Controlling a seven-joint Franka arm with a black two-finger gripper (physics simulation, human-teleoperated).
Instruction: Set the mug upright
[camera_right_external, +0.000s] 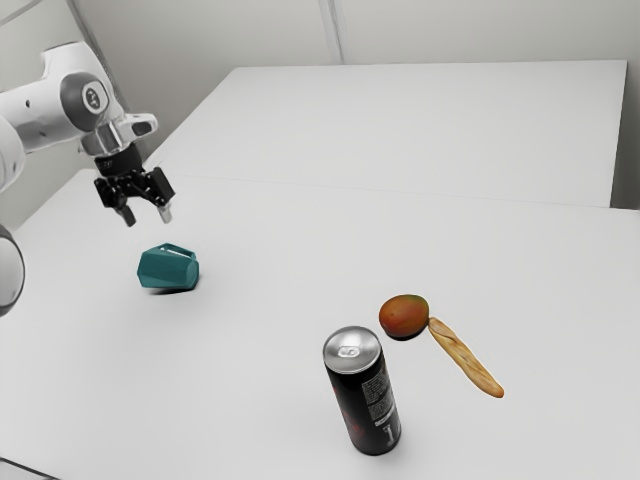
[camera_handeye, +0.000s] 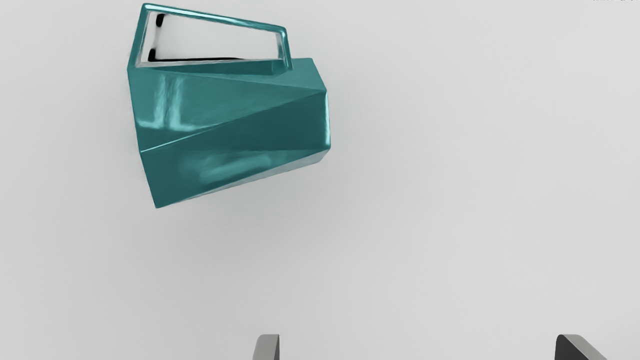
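teal and faceted, a mug (camera_right_external: 168, 268) is lying on its side on a white table (camera_right_external: 260, 380), below the black two-fingered hand (camera_right_external: 147, 215), which is hovering above it at the exterior view's left. the hand is standing open, its fingers spread wide and holding nothing, while the mug is resting apart from both fingertips and off to one finger's side in the wrist view. its handle (camera_handeye: 215, 17) is sticking out on the side away from the fingertips. a slanting table edge is running behind the arm at the exterior view's left. white tabletop is stretching from the mug toward the exterior view's right, where a dark can (camera_right_external: 372, 405) is standing upright, well apart. near the can, a reddish-orange fruit (camera_right_external: 404, 315) is sitting just beside one end of a long bread (camera_right_external: 465, 357).
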